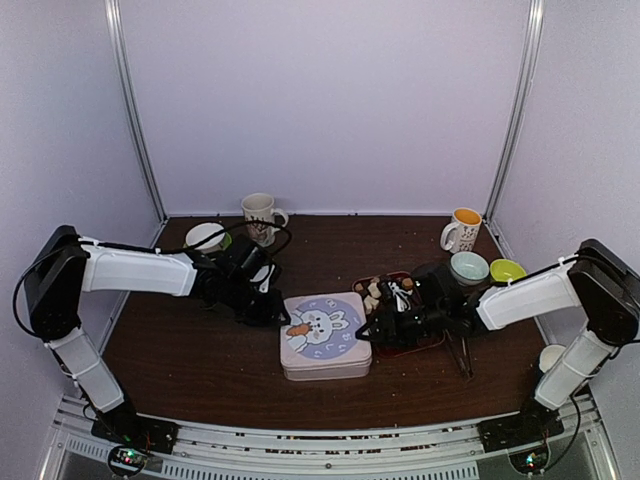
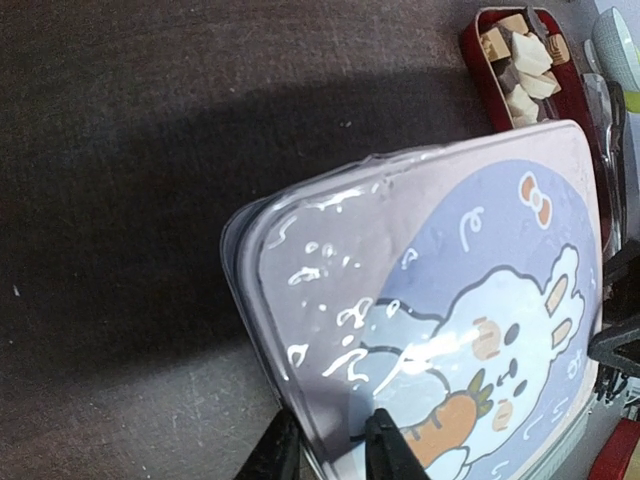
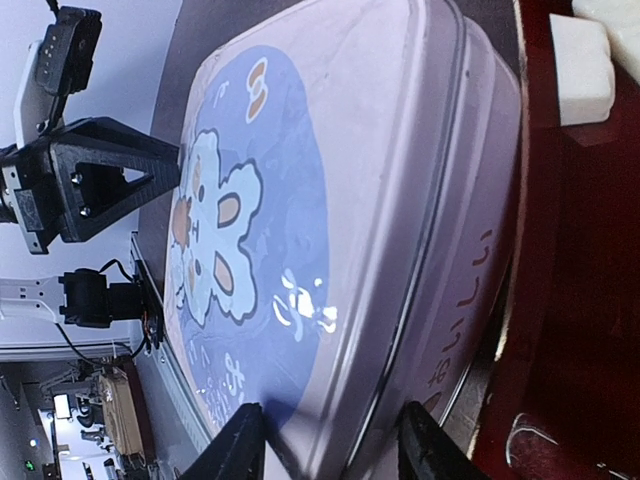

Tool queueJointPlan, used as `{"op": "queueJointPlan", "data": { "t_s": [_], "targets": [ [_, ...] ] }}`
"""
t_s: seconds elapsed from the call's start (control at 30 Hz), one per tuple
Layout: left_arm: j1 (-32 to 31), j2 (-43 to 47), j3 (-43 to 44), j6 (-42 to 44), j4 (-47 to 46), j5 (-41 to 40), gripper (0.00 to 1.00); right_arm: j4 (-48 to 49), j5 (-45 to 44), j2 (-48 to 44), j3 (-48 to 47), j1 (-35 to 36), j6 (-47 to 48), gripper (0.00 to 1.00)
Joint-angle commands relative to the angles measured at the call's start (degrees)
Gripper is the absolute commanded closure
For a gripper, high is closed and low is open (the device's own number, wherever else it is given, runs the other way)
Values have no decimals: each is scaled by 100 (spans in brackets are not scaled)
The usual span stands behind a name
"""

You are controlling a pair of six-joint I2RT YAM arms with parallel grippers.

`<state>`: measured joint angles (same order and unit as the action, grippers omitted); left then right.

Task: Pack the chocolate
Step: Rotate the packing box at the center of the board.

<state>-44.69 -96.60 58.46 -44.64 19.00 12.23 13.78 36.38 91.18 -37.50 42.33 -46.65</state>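
top external: chocolate [image 1: 375,292] fills red tray [image 1: 392,275] beside lidded tin [image 1: 325,335].

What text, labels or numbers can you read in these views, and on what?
The only roughly readable word is on the tin lid.
tin lid: rabbit and carrot drawing with squiggles and hiragana, roughly 'おいしい'.
tin side wall: pale marks, possibly lettering, too skewed and blurred to read.
back-left mug: dark print, too small to read.
back-right mug: small dark spots, too small to read.
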Motion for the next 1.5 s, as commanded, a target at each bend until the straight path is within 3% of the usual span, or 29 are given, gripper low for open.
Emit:
{"op": "queueJointPlan", "data": {
  "t_s": [0.0,0.17,0.4,0.83,1.47],
  "targets": [
    [-225,-225,-119,88,-274,290,75,-481,311,-267,127,226,224,54],
    [-225,-43,-88,114,-175,62,67,-1245,-12,-571,-73,226,591,50],
    [-225,85,17,138,24,-267,42,-1837,-305,-857,-195,225,792,44],
    [-224,697,-80,166,103,-692,24,-2078,-242,-1140,-62,224,812,39],
    [-225,1012,-114,234,202,-872,21,-2201,-146,-1291,124,223,810,37]
  ]
}}
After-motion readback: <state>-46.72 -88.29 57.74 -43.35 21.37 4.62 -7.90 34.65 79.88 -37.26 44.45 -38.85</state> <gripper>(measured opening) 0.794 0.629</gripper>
